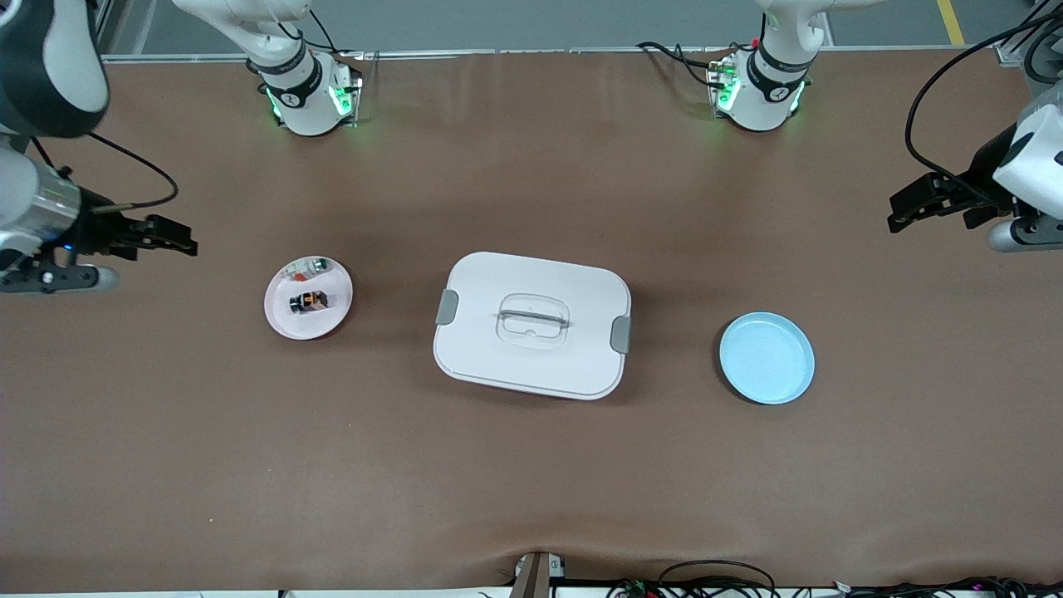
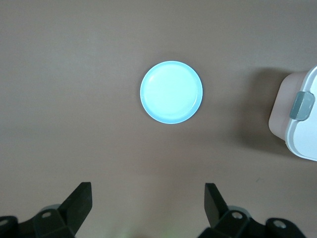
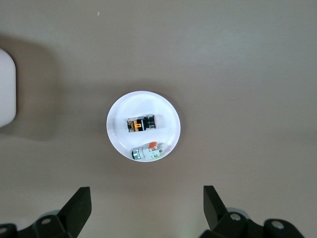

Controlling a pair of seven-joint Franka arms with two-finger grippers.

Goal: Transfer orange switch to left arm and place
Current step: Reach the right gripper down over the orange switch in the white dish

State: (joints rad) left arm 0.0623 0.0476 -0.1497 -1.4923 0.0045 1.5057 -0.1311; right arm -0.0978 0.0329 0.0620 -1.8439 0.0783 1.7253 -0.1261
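The orange switch (image 1: 308, 301) is a tiny black block with an orange centre. It lies on a pink plate (image 1: 282, 320) toward the right arm's end; it also shows in the right wrist view (image 3: 140, 124). The white box (image 1: 531, 324) with grey latches sits mid-table. My right gripper (image 1: 170, 237) is open and empty, up in the air over bare table beside the pink plate (image 3: 119, 139). My left gripper (image 1: 913, 203) is open and empty, held high over bare table at the left arm's end. Its wrist view shows a blue plate (image 2: 171, 92).
A small clear-greenish part with a red-orange bit (image 1: 311, 267) lies on the pink plate beside the switch. An empty blue plate (image 1: 766, 358) sits toward the left arm's end. The box's corner with a grey latch (image 2: 302, 106) shows in the left wrist view.
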